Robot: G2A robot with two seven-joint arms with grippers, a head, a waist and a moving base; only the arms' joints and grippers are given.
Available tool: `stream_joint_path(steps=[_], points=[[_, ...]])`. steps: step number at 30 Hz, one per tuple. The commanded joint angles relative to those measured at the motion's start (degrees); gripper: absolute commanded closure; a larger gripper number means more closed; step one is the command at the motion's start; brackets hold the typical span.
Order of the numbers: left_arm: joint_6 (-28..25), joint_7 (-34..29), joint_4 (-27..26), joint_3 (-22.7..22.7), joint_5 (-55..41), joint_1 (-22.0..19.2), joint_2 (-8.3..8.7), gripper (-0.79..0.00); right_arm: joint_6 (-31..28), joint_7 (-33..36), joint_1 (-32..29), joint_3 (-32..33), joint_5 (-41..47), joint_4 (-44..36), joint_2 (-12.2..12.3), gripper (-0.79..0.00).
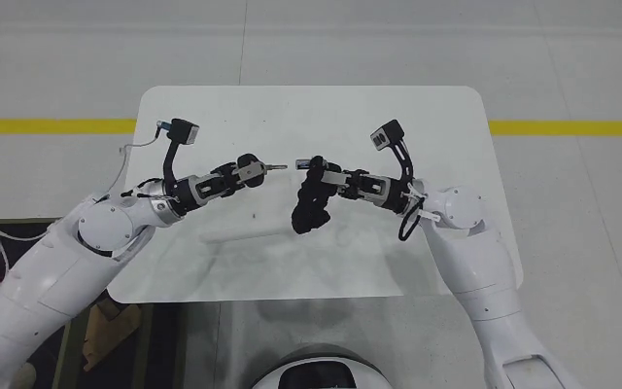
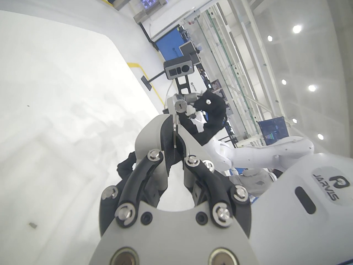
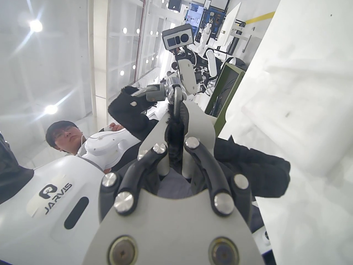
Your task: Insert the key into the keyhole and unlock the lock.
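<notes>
- Left gripper [image 1: 255, 171] is up off the table [image 1: 389, 253], left of centre, with its fingers clamped on the key [image 1: 277, 167].
- The key blade sticks out past the fingertips, level, and aims at the right arm.
- In the left wrist view the key [image 2: 174, 132] is edge-on, a thin metal strip pinched between the black pads [image 2: 168, 139] of that gripper [image 2: 175, 128].
- Right gripper [image 1: 326, 180] is also in the air, right of centre, facing the left one. It is closed on the lock [image 1: 303, 163].
- A black fuzzy plush [image 1: 311, 204] is bunched around the lock and hangs below it.
- The round silver keyhole [image 2: 180, 106] faces the left gripper, with the key tip just short of it and slightly off its line. The key is not inserted.
- From above there is a small gap between blade tip and lock.
- Plush [image 2: 212, 108] sits just behind the lock face and shows a white dot.
- In the right wrist view the gripper [image 3: 175, 111] has fingers drawn together with black fuzz packed between them.
- A flap of plush [image 3: 248, 166] trails off to one side over the table.
</notes>
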Motion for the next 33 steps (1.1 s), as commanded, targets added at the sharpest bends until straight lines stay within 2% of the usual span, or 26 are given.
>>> stream_joint_path(steps=[1,7,11,20,33], points=[[1.1,0.8,-0.4,-1.1,1.2,1.0,-0.38,0.0,-0.2,0.1,0.3,0.0,-0.4,0.4,0.0,0.0],[1.8,-0.3,-1.5,-3.2,2.7,2.8,-1.75,0.0,-2.1,-1.5,0.5,0.1,-4.0,0.4,0.1,0.0],[3.3,-2.8,-1.0,-4.0,0.1,3.5,-2.76,0.0,-3.8,-3.0,0.1,0.3,-7.1,-0.4,0.2,0.0],[6.2,-11.7,2.3,-4.6,-8.0,2.3,-5.51,0.0,-5.7,-3.8,-1.2,0.3,-9.5,-1.9,0.4,0.0],[8.1,-16.9,4.5,-6.9,-8.3,2.2,-8.79,0.0,-5.9,-4.0,-1.9,0.0,-10.5,-3.1,0.6,0.0]])
